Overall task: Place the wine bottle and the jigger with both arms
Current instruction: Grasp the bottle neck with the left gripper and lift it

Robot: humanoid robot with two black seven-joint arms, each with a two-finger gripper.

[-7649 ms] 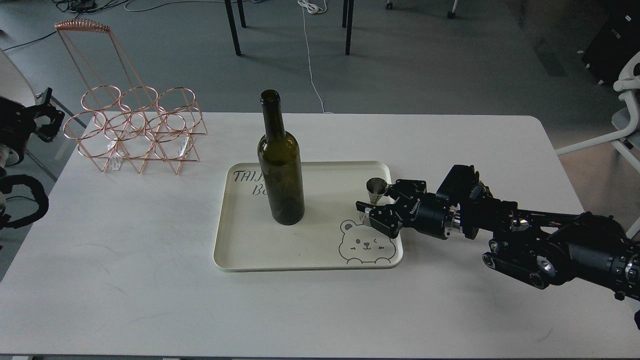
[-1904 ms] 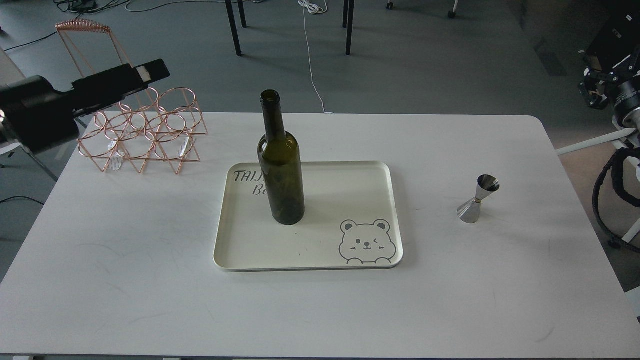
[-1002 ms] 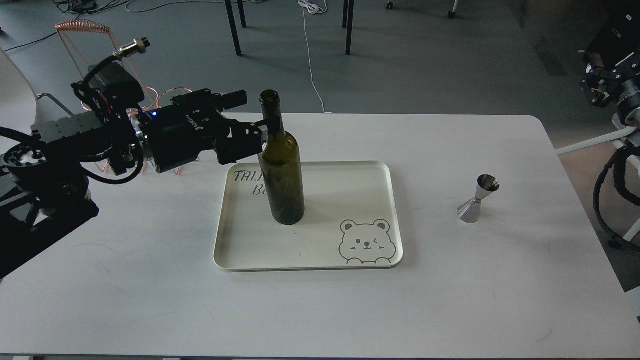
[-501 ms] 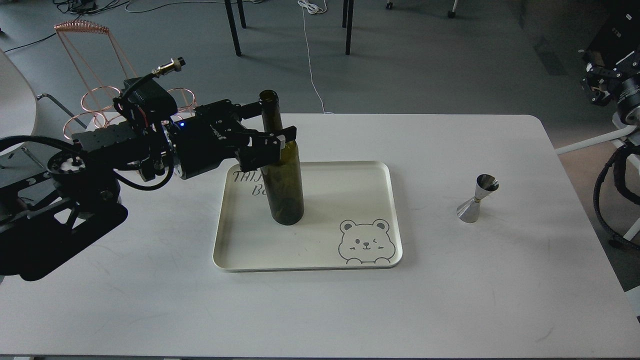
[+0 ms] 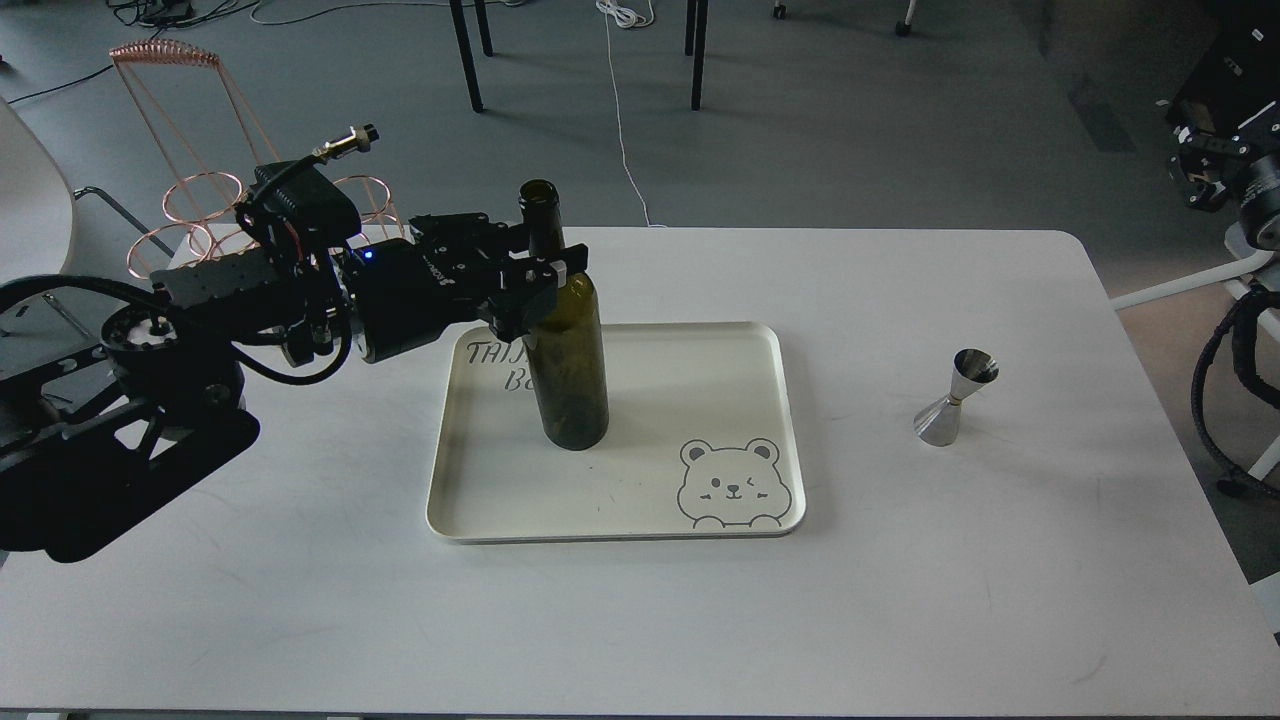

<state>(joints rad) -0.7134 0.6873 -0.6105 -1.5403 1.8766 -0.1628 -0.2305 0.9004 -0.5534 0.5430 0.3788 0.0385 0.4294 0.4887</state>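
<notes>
The tray point(image 5: 700, 350) is the landmark here: a cream rectangle near the middle of the white table point(image 5: 640, 620), with dark lettering in its far left corner and a bear face drawn in its near right corner.

The bottle point(image 5: 566, 350) stands upright on the left half of the tray, just right of the lettering, its open mouth up. The left arm comes in from the left of the tray, and the left gripper point(image 5: 537, 262) sits at the base of the bottle's neck, where neck meets shoulder. One finger point(image 5: 545, 272) crosses in front of the neck with a pale pad at its tip; the other lies behind the glass. The fingers are drawn close on either side of the neck, and the near pad lies against the glass, so it appears to have hold of the bottle. The bottle's base looks to rest on the tray floor.

The jigger point(image 5: 955, 398) stands on the bare table to the right of the tray, well apart from it, with one cone down and the other open upward. Nothing touches it.

The right gripper point(image 5: 1215, 165) is far off to the right of the tray, beyond the table's far right corner, near the picture's edge. It is dark and small there, and I cannot tell how far open it is.

A copper wire rack point(image 5: 200, 200) stands behind the left arm, left of the tray
</notes>
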